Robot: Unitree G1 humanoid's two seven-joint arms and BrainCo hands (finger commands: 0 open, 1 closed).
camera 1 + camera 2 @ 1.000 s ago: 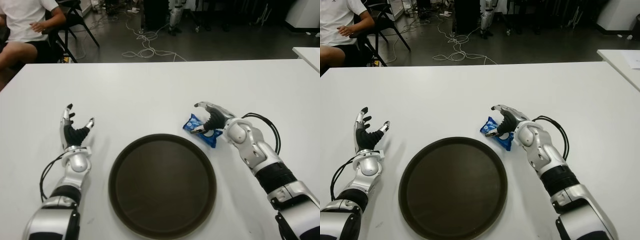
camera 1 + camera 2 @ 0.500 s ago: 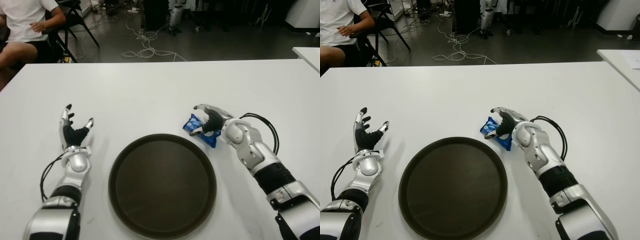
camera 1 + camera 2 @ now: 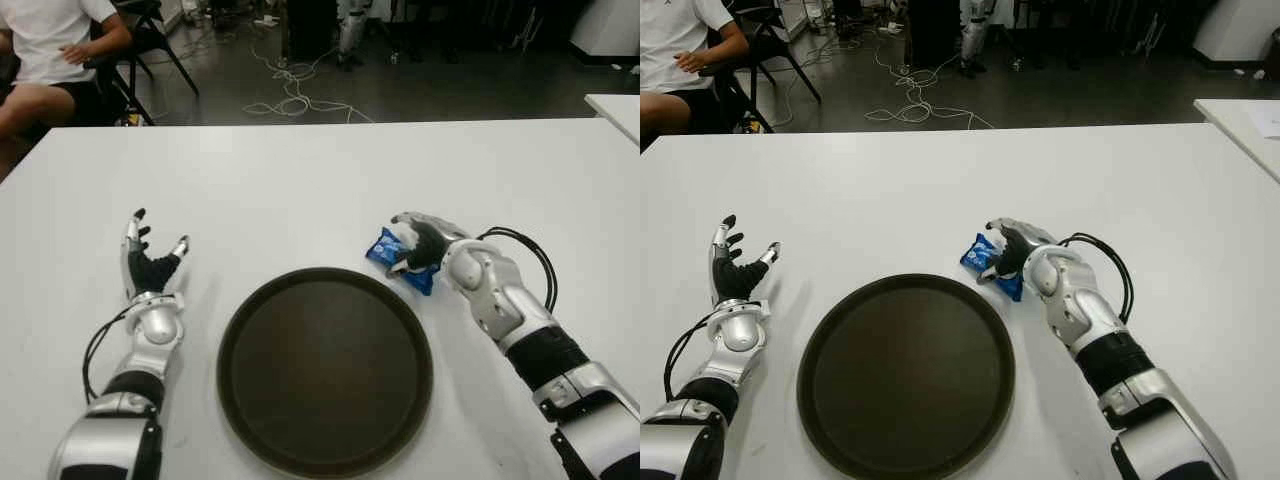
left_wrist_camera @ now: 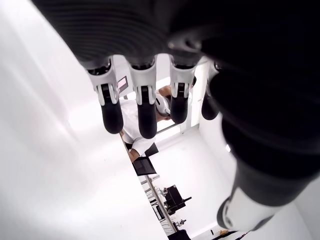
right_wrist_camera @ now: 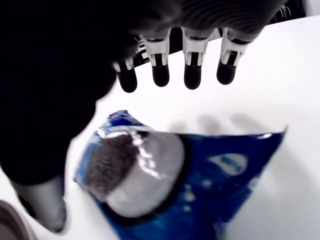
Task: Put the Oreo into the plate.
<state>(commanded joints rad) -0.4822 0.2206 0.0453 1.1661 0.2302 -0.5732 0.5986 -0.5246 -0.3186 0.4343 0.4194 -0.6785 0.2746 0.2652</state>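
The Oreo (image 3: 384, 247) is a blue packet lying flat on the white table (image 3: 300, 190), just beyond the far right rim of the round dark plate (image 3: 325, 372). My right hand (image 3: 417, 240) hovers right over the packet, covering its right half. In the right wrist view its fingers (image 5: 192, 70) stretch out above the packet (image 5: 210, 190) and the thumb hangs beside it, not closed on it. My left hand (image 3: 150, 262) stands idle left of the plate, fingers spread upward.
A seated person (image 3: 45, 50) is beyond the table's far left corner, next to a black chair (image 3: 150, 40). Cables (image 3: 290, 95) lie on the floor behind. A second white table's corner (image 3: 615, 108) shows at the far right.
My right hand has sunk a little lower over the Oreo packet and its fingers have curved down slightly. The packet, the plate and my left hand have stayed put.
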